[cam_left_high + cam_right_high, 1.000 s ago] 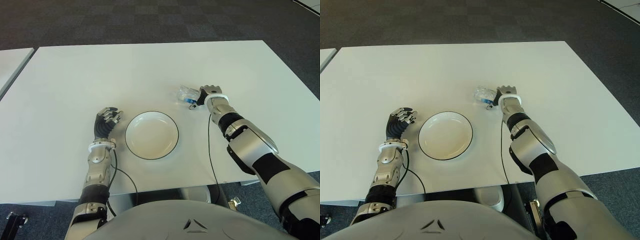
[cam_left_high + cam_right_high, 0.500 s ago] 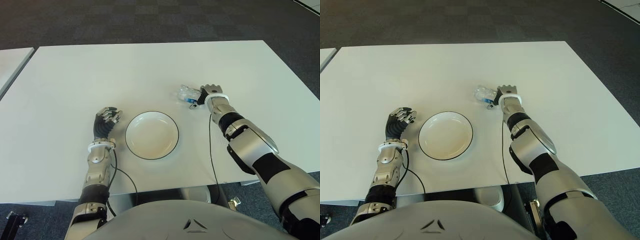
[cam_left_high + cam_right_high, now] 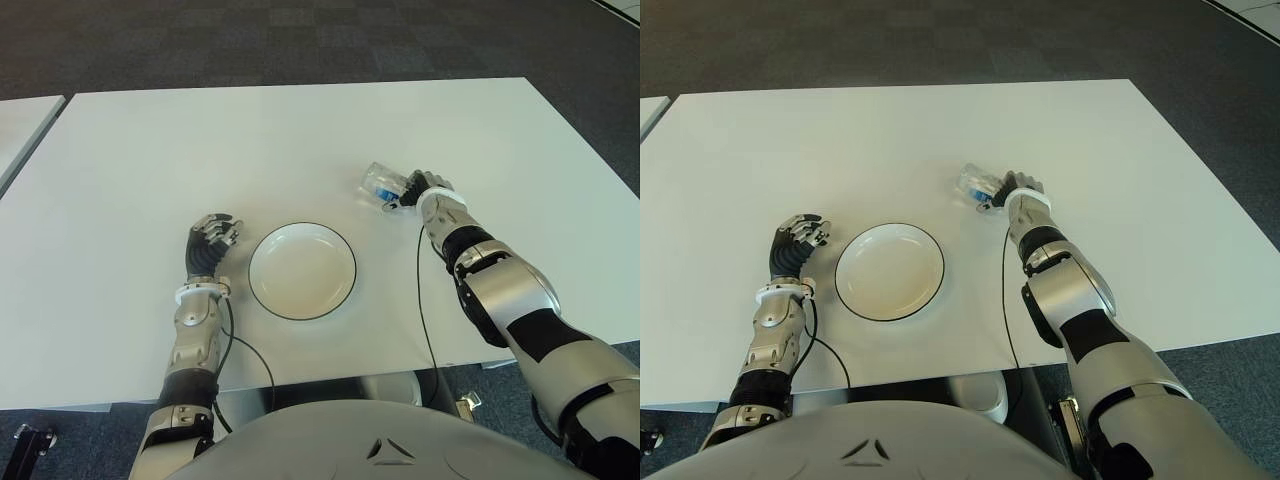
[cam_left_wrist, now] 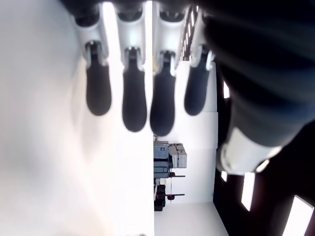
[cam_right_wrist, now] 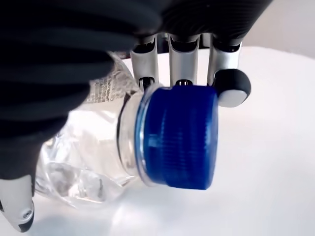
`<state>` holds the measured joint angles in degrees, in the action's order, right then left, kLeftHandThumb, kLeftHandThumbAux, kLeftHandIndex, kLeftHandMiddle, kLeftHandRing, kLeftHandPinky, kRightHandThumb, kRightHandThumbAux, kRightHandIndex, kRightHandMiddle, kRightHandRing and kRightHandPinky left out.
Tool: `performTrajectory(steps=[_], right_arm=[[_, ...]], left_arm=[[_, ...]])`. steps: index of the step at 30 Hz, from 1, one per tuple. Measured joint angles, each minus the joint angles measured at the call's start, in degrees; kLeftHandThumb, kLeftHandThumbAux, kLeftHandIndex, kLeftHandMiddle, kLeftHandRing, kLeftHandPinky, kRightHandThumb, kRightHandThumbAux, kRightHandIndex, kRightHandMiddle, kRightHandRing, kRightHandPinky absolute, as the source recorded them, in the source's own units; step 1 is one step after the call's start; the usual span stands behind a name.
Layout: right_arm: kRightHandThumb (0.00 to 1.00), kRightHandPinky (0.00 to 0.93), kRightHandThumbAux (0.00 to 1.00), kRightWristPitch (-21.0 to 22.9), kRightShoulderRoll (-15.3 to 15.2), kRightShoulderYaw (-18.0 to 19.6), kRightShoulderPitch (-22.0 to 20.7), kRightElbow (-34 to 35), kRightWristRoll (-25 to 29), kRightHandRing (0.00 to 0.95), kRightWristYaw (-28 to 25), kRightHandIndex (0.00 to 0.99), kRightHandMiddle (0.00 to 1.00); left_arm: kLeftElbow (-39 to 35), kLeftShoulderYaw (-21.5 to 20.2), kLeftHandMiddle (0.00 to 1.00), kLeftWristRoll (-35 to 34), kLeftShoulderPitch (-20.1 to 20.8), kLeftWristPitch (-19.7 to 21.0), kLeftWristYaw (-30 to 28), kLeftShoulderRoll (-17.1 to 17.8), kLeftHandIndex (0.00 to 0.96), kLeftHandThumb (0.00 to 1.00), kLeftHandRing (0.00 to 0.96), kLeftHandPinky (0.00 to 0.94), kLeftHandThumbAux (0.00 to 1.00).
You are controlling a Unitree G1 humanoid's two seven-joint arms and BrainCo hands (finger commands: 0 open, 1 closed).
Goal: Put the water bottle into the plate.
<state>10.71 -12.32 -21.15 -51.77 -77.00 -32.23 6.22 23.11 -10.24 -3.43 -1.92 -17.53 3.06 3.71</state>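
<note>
A small clear water bottle with a blue cap is held tilted in my right hand, to the back right of the plate. In the right wrist view the fingers curl around the bottle's neck and crinkled body. The white plate with a dark rim lies empty near the table's front edge, about a hand's width to the left of the bottle. My left hand shows just left of the plate, fingers relaxed and holding nothing.
The white table stretches wide behind and to both sides of the plate. A black cable runs along the right forearm. Another white table's edge shows at far left, with dark carpet beyond.
My right hand has turned and curled around the bottle. The bottle has tipped up from lying flat and shifted slightly right. The left hand and plate stay put.
</note>
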Motion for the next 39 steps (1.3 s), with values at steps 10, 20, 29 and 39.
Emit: performTrajectory(steps=[10, 20, 29, 39], right_arm=[[0.694, 0.881, 0.728, -0.45, 0.43, 8.38, 1.72, 0.20, 7.05, 0.885, 2.05, 0.435, 0.873], [0.694, 0.803, 0.730, -2.67, 0.37, 23.54, 2.08, 1.06, 20.38, 0.801, 1.45, 0.433, 0.788], [0.697, 0.799, 0.728, -7.68, 0.78, 36.57, 3.57, 1.93, 33.00, 0.777, -1.88, 0.434, 0.766], [0.702, 0.828, 0.725, -10.93, 1.46, 43.76, 4.07, 2.08, 39.85, 0.795, -5.41, 0.437, 0.791]], left_arm=[[-0.01, 0.06, 0.571, 0.06, -0.03, -0.21, 0.01, -0.01, 0.432, 0.708, 0.544, 0.531, 0.714], [-0.03, 0.02, 0.557, -0.44, -0.06, -0.21, -0.08, -0.04, 0.431, 0.707, 0.544, 0.537, 0.715], [-0.16, 0.09, 0.561, -0.40, -0.07, -0.21, -0.21, -0.04, 0.431, 0.707, 0.548, 0.537, 0.715], [-0.53, 0.12, 0.552, 0.10, -0.29, 0.03, -0.19, -0.04, 0.431, 0.707, 0.541, 0.533, 0.715]])
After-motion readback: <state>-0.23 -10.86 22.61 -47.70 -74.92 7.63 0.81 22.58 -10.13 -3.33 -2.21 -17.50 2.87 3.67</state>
